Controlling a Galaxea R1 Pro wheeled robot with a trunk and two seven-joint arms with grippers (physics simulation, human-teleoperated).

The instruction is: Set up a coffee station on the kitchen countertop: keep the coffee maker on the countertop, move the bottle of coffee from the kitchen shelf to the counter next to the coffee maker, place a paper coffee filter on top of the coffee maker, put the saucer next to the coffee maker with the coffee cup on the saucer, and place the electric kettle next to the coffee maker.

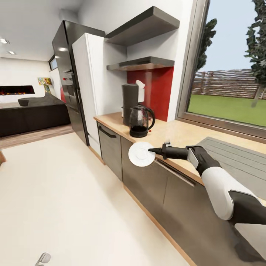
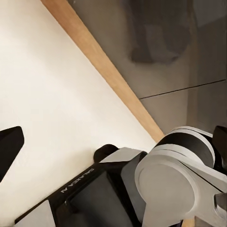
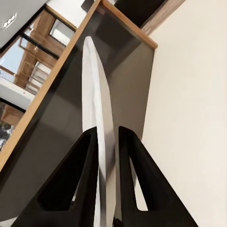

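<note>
My right gripper [image 1: 150, 150] is shut on the rim of the white saucer [image 1: 141, 154], holding it on edge in the air just in front of the countertop's [image 1: 173, 135] wooden edge. In the right wrist view the saucer [image 3: 97, 113] stands pinched between the two black fingers [image 3: 82, 179]. Further back on the countertop stands the tall dark-grey coffee maker [image 1: 130, 103], with the glass electric kettle [image 1: 140, 122] right in front of it. My left gripper [image 2: 118, 130] hangs open over the pale floor, nothing between its fingers. The bottle of coffee and coffee cup are out of view.
A white object [image 1: 140, 90] sits behind the coffee maker's top. Two grey wall shelves [image 1: 142, 64] hang above the red backsplash. A tall fridge [image 1: 70, 81] stands at the counter's far end. Grey cabinet fronts [image 1: 147, 177] run below. A grooved drainer [image 1: 236, 155] lies by the window.
</note>
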